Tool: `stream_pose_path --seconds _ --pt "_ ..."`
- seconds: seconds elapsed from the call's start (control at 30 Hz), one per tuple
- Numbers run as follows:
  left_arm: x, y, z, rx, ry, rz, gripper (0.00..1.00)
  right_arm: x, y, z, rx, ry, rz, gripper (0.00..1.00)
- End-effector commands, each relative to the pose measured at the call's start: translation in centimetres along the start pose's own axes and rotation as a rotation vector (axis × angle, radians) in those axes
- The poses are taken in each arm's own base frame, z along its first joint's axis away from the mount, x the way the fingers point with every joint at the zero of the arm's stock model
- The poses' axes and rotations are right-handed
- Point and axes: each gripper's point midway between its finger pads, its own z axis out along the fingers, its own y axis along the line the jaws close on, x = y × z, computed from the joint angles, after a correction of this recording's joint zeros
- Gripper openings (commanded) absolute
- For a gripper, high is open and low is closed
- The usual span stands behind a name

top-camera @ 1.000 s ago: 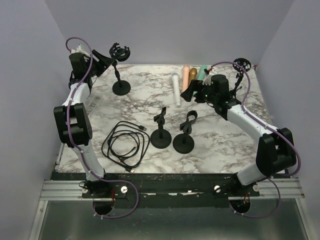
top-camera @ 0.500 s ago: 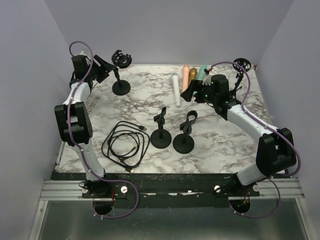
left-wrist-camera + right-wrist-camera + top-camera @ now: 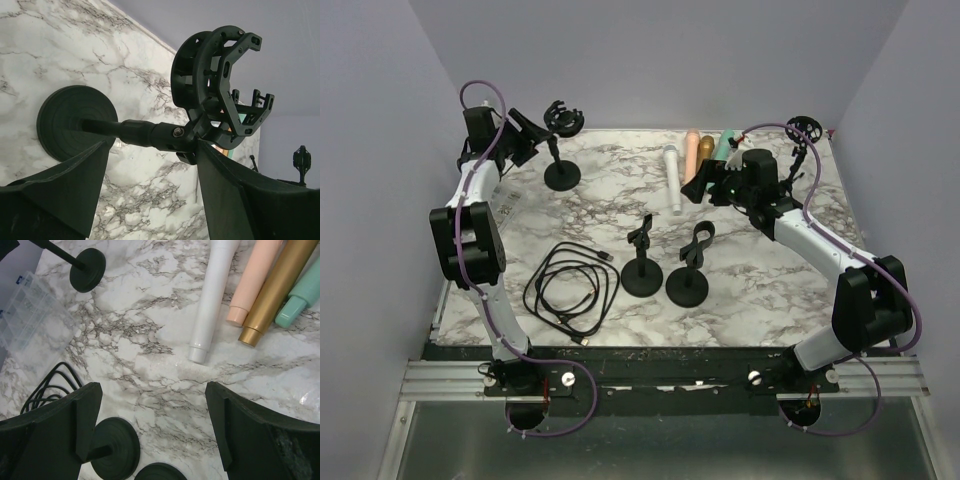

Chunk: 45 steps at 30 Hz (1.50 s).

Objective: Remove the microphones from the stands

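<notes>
The four microphones (image 3: pixel 692 152) lie side by side at the far edge of the table (image 3: pixel 770 290), none in a stand, so the left jaws, spread facing the empty ring-headed stand (image 3: pixel 150 134), and the right jaws, spread above the table near them, seemingly have nothing left to free.

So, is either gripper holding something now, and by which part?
Nothing is held. The left gripper is open near the stand; the right gripper is open above the table.

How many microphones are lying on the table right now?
4, side by side at the back of the table: white microphone, then peach microphone, gold microphone and mint-green microphone to its right. The right arm could hide another.
</notes>
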Motion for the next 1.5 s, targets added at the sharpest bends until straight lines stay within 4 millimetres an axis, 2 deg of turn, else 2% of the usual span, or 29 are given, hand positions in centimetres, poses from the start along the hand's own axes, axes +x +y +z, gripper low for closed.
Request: stream_pose_path --seconds 0.0,0.2,0.3,0.37,0.47,0.53,0.7,0.77,0.87,0.93,1.2,1.37,1.47 --pt "2.5 4.2 -1.1 -0.206 0.122 -0.007 0.73 -1.5 0.6 -0.1 -0.004 -0.046 -0.015 0.92" --pt "-3.2 -3.6 -4.9 -0.131 0.023 0.112 0.75 -2.2 1.0 -0.7 -0.006 -0.068 -0.021 0.93" --pt "-4.2 -7.2 -7.0 -0.074 -0.010 0.169 0.76 -2.5 1.1 -1.1 -0.007 -0.073 -0.022 0.93" --pt "-4.0 -9.4 -8.4 -0.038 -0.019 0.211 0.77 -2.6 1.4 -1.4 -0.012 -0.078 -0.022 0.93" --pt "-2.7 -13.3 -10.9 0.035 -0.024 0.285 0.77 -3.0 1.7 -1.8 -0.021 -0.089 -0.022 0.93" --pt "-0.6 -15.9 -12.4 0.119 -0.016 0.338 0.77 -3.4 1.8 -2.2 -0.017 -0.092 -0.024 0.93" --pt "6.1 -21.7 -16.8 0.294 0.013 0.527 0.77 -4.7 2.3 -4.1 0.010 -0.104 -0.031 0.93" --pt "8.7 -23.1 -18.8 0.342 0.022 0.595 0.77 -5.1 2.4 -5.4 0.026 -0.128 -0.027 0.93" --pt "12.2 -23.9 -21.5 0.413 0.022 0.652 0.77 -5.6 2.3 -7.9 0.063 -0.172 -0.016 0.93" --pt "13.7 -24.2 -23.8 0.465 -0.006 0.674 0.77 -5.7 2.2 -9.9 0.088 -0.205 -0.006 0.93" --pt "16.9 -22.3 -31.8 0.558 -0.126 0.679 0.79 -4.0 1.7 -18.1 0.169 -0.275 0.043 0.94" --pt "18.5 -20.8 -35.9 0.611 -0.199 0.661 0.80 -2.4 2.4 -23.0 0.153 -0.298 0.068 0.95" --pt "19.4 -20.1 -37.6 0.645 -0.223 0.652 0.80 -1.4 2.7 -25.4 0.148 -0.304 0.079 0.95"
